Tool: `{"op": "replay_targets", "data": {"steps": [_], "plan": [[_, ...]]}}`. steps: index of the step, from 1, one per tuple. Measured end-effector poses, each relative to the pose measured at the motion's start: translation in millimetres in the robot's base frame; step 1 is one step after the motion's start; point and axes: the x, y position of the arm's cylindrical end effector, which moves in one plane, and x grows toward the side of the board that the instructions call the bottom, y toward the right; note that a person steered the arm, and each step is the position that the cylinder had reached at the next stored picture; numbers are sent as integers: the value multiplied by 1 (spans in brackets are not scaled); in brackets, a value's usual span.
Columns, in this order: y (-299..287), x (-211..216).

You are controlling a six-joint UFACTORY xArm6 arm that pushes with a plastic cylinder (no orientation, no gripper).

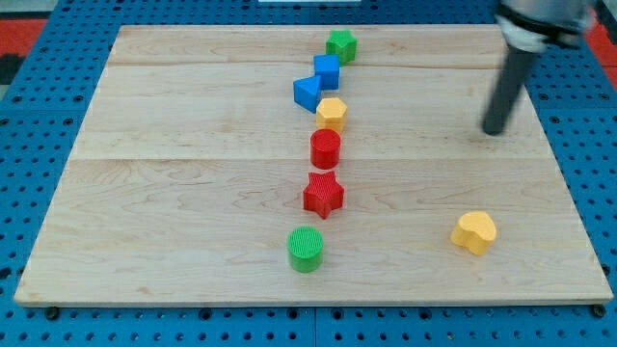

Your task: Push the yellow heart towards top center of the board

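The yellow heart (474,232) lies near the board's bottom right. My tip (496,131) rests on the board at the view's right, above the heart and well apart from it. A column of blocks runs down the board's middle: a green star-like block (340,44) at the top, a blue cube (327,70), a blue triangular block (307,93), a yellow hexagon (332,113), a red cylinder (326,148), a red star (324,195) and a green cylinder (306,249) at the bottom.
The wooden board (193,193) lies on a blue pegboard surface (39,116). The arm's dark rod comes down from the view's top right corner.
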Motion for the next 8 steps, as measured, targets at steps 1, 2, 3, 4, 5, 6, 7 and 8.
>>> {"op": "replay_targets", "data": {"steps": [1, 2, 3, 4, 5, 6, 7, 8], "plan": [[29, 88], [29, 136], [-21, 180], [-63, 153], [-85, 111], [-114, 91], [-95, 132], [-128, 146]]}}
